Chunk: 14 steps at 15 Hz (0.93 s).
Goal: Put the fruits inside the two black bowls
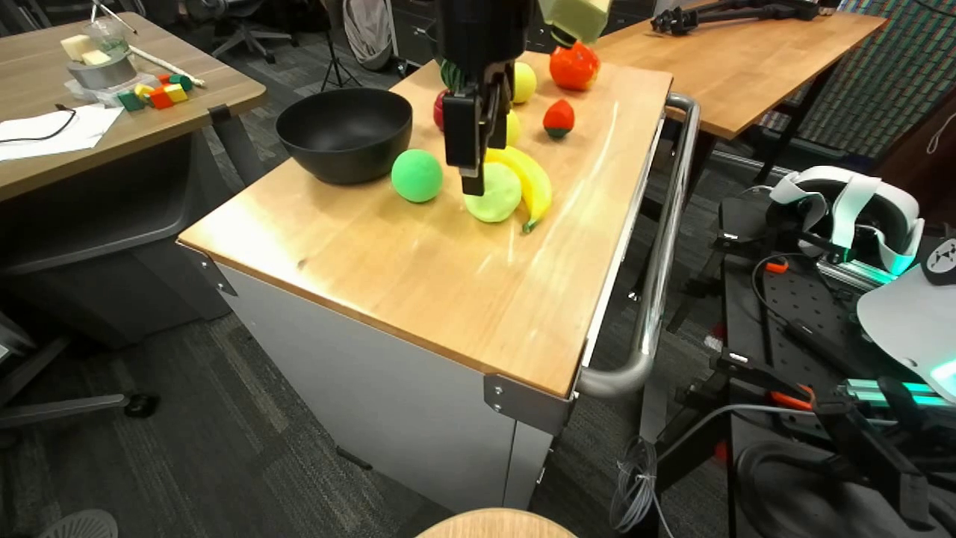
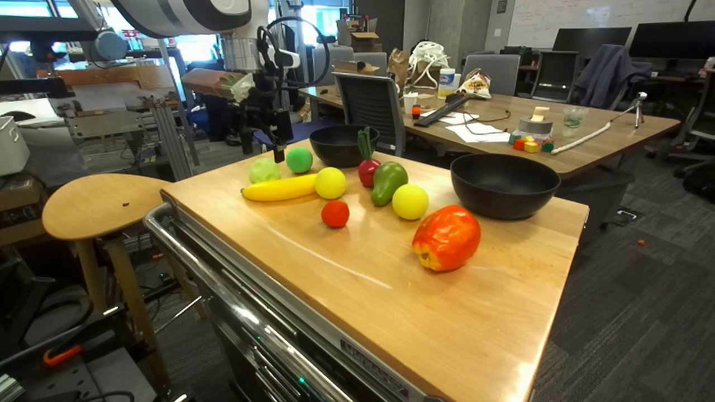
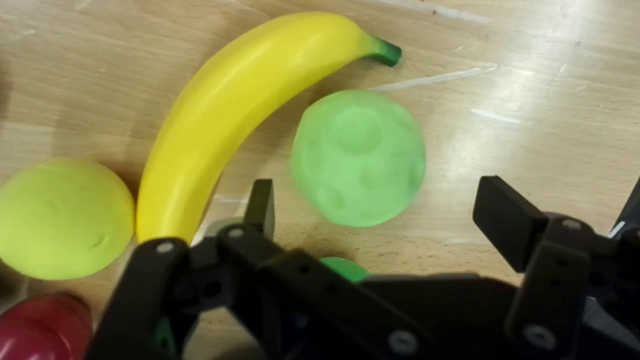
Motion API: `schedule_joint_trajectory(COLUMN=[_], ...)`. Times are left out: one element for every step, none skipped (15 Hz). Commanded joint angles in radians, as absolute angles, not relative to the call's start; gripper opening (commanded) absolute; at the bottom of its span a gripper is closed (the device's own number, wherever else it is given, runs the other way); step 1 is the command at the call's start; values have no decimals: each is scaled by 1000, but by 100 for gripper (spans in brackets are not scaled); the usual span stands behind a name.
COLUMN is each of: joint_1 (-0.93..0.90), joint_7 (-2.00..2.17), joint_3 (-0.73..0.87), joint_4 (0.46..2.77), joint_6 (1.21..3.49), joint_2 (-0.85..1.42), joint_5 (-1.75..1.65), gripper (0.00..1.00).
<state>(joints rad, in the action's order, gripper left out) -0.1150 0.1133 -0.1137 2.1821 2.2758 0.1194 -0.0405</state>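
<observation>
Beyond the wooden cart top (image 2: 486,312), a desk (image 2: 595,148) and an office chair (image 2: 366,100) are seen in the upper half of an exterior view. One black bowl (image 2: 503,204) is set toward the right of that frame, another black bowl (image 2: 342,157) near its upper middle; an avocado (image 2: 389,182) and a large orange-red fruit (image 2: 447,237) are strewn outside both.

From the wrist view, the gripper (image 3: 380,206) is shown with its jaws spread wide, nothing held. Slightly higher in that frame than its fingertips (image 3: 507,220), a pale green dimpled ball (image 3: 357,155) is seen through the gap, and is presumably the piece to be taken. The jaws should be aligned until the ball is centred, then lowered straight down. At the left, the finger should be slipped between ball and banana (image 3: 220,95) without the banana being pushed. Closing is best done slowly on the widest part, since a round piece could roll. The smooth green ball (image 3: 348,268), partly hidden at the lower middle, should be avoided, and the load carried over the nearer bowl's rim before release.
</observation>
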Motion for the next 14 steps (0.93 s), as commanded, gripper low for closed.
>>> schedule_joint_trajectory(joint_1=[-119,-118,-117,-116,-114,-112,-110,-109,-107,-105,-104,-102,-102,-101], joint_7=[141,141,139,137,136,133,132,131,129,128,122,111,106,94], joint_3=[-100,-97,-95,-92,-89,-87,-85,-85,-85,-86,-87,-90,-92,-96], joint_4=[2163,2161,2159,2156,2150,2147,2143,2139,2136,2133,2132,2129,2129,2126], joint_6=[2301,2303,2304,2308,2313,2318,2319,2309,2295,2284,2274,2270,2284,2289], joint_2=[152,159,163,169,176,180,183,182,179,174,162,146,120,86], joint_5=[-73,-74,-70,-68,-64,-59,-55,-46,-35,-26,-17,-1,3,19], gripper=[98,79,74,70,60,53,43,38,32,27,21,14,8,6])
